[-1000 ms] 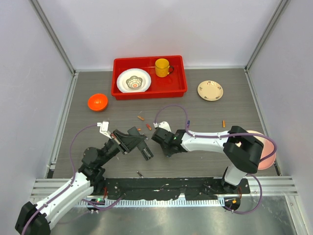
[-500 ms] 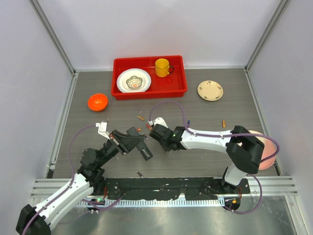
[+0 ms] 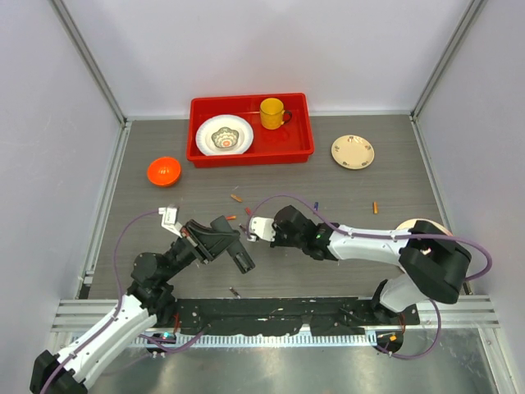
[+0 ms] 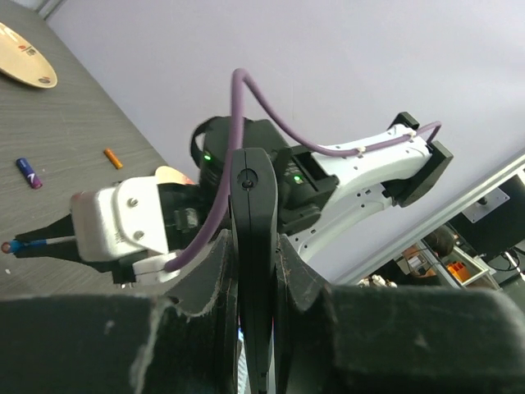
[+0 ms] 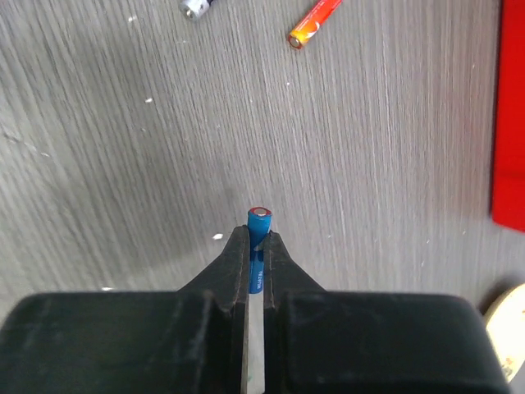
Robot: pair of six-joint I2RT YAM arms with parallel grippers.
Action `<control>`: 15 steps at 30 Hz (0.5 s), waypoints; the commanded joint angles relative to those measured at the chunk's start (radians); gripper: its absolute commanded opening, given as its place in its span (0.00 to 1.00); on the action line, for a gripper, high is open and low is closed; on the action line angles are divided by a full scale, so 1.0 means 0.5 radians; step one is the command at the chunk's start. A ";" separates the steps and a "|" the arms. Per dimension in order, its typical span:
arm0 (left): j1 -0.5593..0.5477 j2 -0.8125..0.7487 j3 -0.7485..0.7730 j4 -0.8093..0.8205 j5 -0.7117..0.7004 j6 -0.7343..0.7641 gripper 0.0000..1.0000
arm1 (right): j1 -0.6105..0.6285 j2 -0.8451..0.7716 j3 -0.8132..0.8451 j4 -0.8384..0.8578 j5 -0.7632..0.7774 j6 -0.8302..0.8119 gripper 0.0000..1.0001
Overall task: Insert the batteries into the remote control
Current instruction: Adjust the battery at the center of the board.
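Remote control point(image 4: 253, 205) is pinched tight, thin edge up, in my left tool point(image 4: 254, 275). My right tool point(image 5: 255, 246) is squeezed on a blue battery point(image 5: 259, 222), and the battery's end pokes out past the tips. That tool hangs over the tabletop point(image 5: 115, 164), near the left one. An orange battery point(image 5: 314, 23) lies loose on the tabletop.

Open tabletop point(image 3: 344, 193) in front of red tray point(image 3: 250, 158), loose batteries point(image 3: 236, 198) strewn on it, right arm point(image 3: 361, 242) lying across centre, right gripper point(image 5: 256, 250) pinching blue battery point(image 5: 260, 222) just beside remote control point(image 4: 253, 205) clamped in left gripper point(image 3: 232, 247) (narrow gap), orange bowl point(image 3: 164, 171) at left.
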 commanded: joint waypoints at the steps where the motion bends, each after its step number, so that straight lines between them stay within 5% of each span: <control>1: 0.012 -0.065 0.048 0.005 0.049 0.001 0.00 | -0.076 0.079 0.045 0.106 -0.433 -0.665 0.01; 15: 0.012 -0.108 0.030 -0.044 0.022 0.041 0.00 | -0.106 0.220 0.118 -0.338 -0.627 -0.831 0.01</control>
